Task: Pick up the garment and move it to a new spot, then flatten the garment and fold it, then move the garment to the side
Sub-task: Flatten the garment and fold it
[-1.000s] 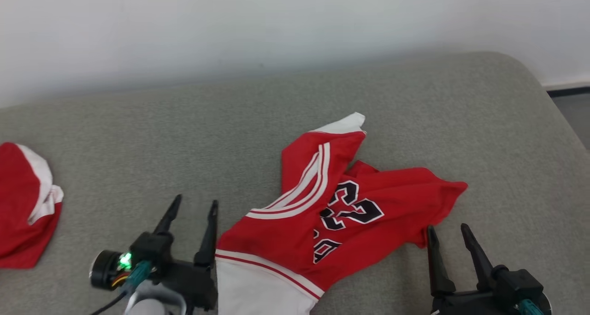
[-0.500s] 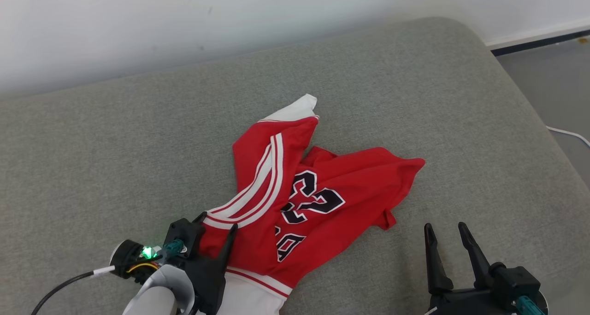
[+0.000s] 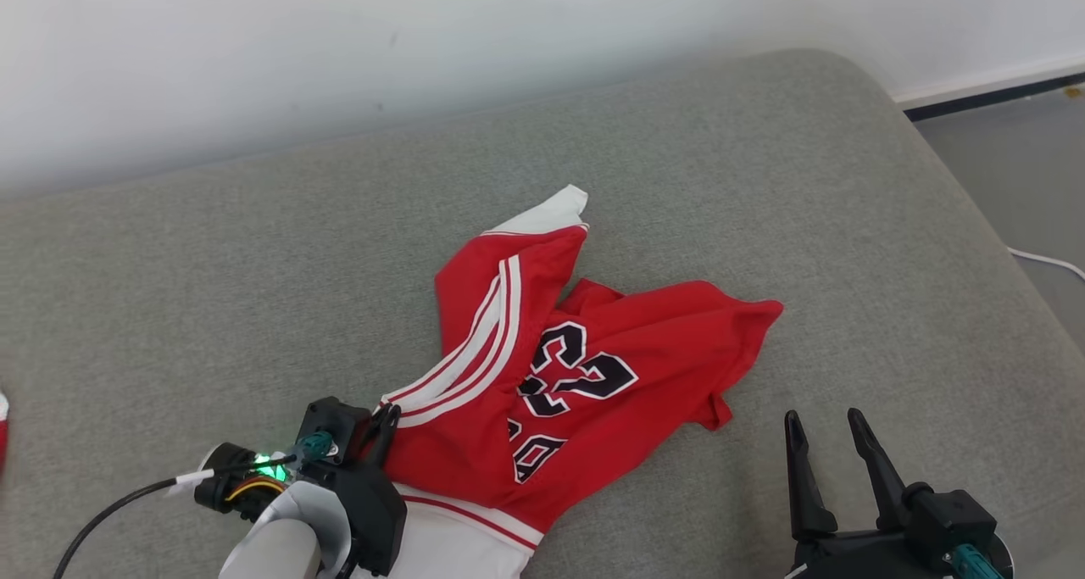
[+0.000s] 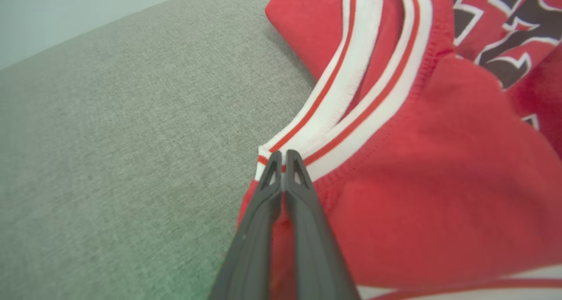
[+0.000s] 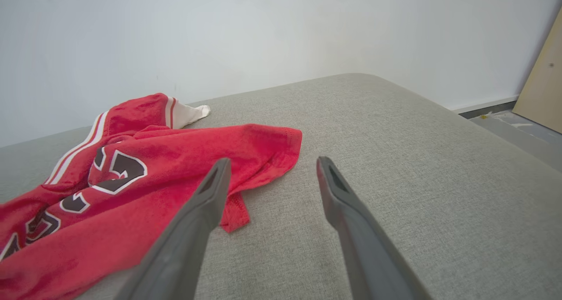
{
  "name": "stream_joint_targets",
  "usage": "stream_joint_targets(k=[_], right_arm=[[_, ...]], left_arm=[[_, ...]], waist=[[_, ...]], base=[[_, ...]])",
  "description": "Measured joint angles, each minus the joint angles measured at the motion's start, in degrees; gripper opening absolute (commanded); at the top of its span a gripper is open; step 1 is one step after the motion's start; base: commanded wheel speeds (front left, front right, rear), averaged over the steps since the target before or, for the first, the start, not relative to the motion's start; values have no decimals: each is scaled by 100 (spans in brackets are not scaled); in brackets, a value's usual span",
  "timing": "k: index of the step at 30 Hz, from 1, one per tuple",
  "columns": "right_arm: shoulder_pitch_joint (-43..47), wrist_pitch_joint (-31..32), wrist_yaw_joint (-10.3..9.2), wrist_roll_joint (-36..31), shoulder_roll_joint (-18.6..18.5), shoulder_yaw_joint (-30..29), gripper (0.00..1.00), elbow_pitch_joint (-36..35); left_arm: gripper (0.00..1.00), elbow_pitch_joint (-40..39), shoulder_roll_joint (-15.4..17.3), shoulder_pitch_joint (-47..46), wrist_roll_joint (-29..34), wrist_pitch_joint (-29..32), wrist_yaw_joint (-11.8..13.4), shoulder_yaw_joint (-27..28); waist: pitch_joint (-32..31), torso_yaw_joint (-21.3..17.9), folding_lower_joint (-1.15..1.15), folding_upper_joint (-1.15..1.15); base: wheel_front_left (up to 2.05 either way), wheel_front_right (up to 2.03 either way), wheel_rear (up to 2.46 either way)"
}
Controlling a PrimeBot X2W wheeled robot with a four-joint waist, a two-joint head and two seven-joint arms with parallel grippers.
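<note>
Our left hand (image 3: 386, 422) is pressed together on the red basketball jersey (image 3: 585, 367), its fingertips pinching the white-and-red striped trim (image 4: 333, 115) at the garment's 7 o'clock corner. The jersey lies crumpled near the middle of the grey fabric cushion (image 3: 212, 265) with its black numerals facing up. One white-tipped flap points toward 12 o'clock and a red corner reaches toward 3 o'clock. Our right hand (image 3: 824, 422) sits at the jersey's 4 o'clock, fingers spread, apart from the cloth and holding nothing. Beyond the cushion we see a white wall (image 3: 424, 45) along 12 o'clock, and a white cable (image 3: 1047, 261) lies on the floor (image 3: 1017, 164) at 3 o'clock.
</note>
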Motion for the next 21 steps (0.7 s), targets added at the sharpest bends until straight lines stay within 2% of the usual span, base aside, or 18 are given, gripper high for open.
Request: stream_joint_targets(k=[12, 21], right_arm=[[92, 0, 0, -58, -10, -49, 100, -48], [108, -1, 0, -75, -9, -29, 100, -60]], left_arm=[[0, -40, 27, -136, -141, -560, 234, 225], [0, -154, 642, 222, -532, -725, 535, 842]], waist=[[-189, 532, 0, 0], [-219, 844, 0, 0]], base=[[0, 0, 0], [0, 0, 0]])
